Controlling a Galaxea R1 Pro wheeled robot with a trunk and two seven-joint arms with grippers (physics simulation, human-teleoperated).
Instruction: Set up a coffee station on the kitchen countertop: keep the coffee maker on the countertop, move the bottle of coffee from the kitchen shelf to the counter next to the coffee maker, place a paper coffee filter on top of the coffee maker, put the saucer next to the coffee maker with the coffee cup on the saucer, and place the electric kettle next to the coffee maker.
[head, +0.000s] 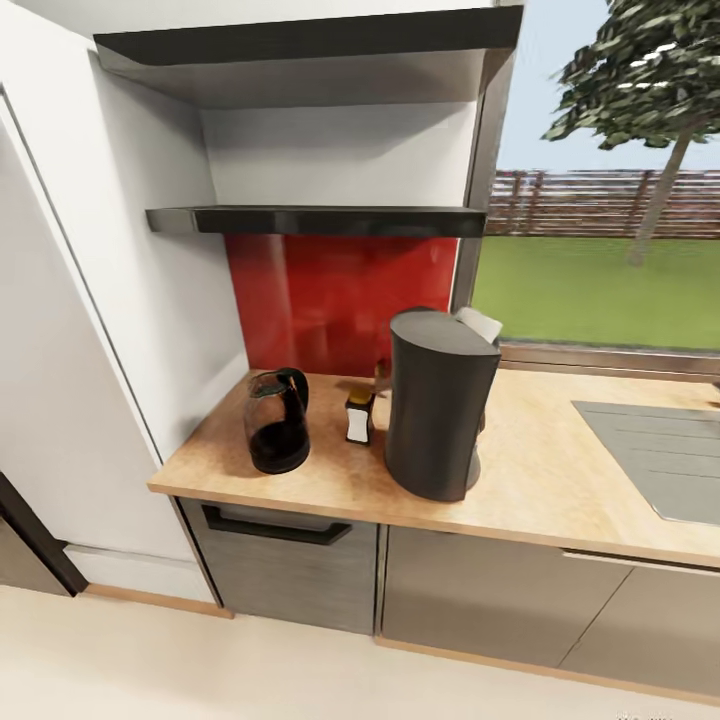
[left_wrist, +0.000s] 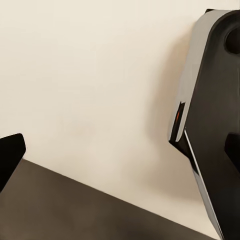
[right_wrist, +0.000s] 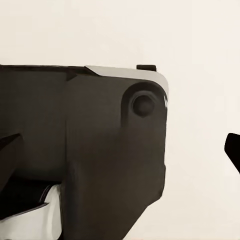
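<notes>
Three of the station's pieces are gathered on the kitchen countertop: the tall dark grey coffee maker, the bottle of coffee just left of it, and the electric kettle further left near the counter's end. Something white peeks over the far side of the machine's top; it may be the paper filter, though I cannot tell. Above, the kitchen shelf shows edge-on, so its top is hidden. Saucer and cup seem the step left, so the next move likely calls for finding them elsewhere. Both wrist views face pale floor and the robot's dark body; whether either gripper is open or closed I cannot tell.
</notes>
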